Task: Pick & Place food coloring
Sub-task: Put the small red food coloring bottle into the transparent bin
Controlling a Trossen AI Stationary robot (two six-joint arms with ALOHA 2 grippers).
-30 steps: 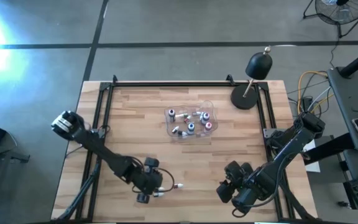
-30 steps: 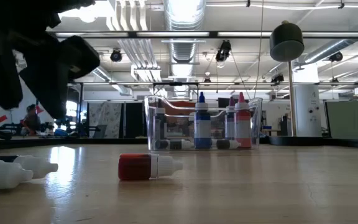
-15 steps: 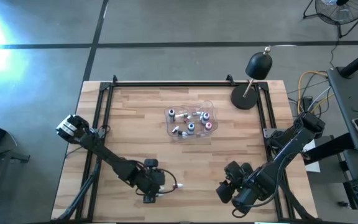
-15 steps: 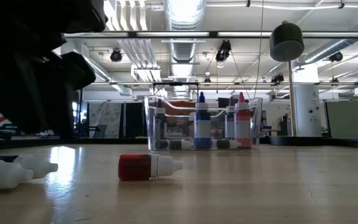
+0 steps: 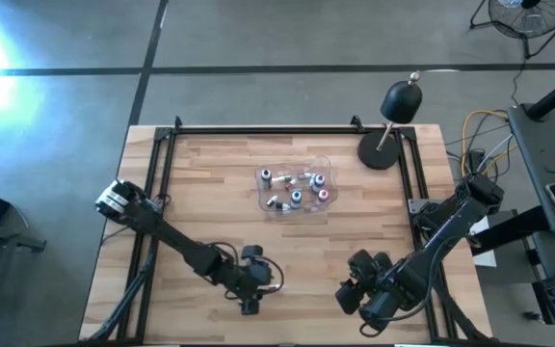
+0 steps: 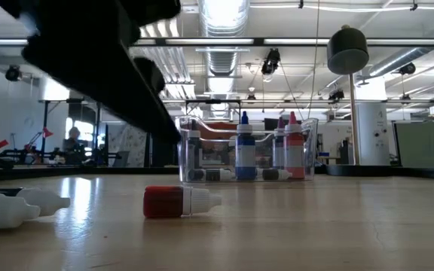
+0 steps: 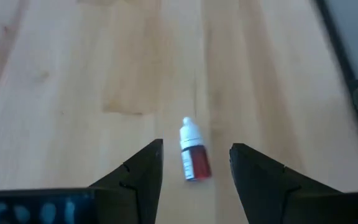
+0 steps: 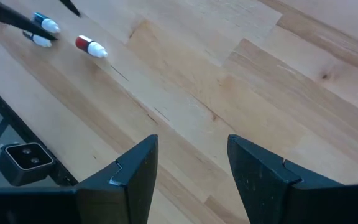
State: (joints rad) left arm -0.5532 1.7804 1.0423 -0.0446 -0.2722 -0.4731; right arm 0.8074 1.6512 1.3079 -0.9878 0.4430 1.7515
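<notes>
- Red food coloring bottle [image 7: 192, 157] lying on its side near the bench's front edge, white cap pointing away from the left gripper [image 7: 194, 167]; loose, likely next for pickup.
- Clear tub [image 5: 295, 188] at mid-bench, several bottles inside, likely the drop spot.
- Two more bottles [image 6: 10, 207] flat near the front edge.
- Left gripper: partly open, straddling the red bottle from above, gripping nothing.
- Right gripper [image 8: 188, 168]: partly open, empty, waiting over the front right corner.

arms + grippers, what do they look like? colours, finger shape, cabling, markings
Both arms are dark, near-black jointed links. The left arm has a silvery cylindrical base joint. The left gripper and right gripper each have two matte black, angular, wedge-shaped fingers. No markings can be made out; loose cables lie beside the right arm.
</notes>
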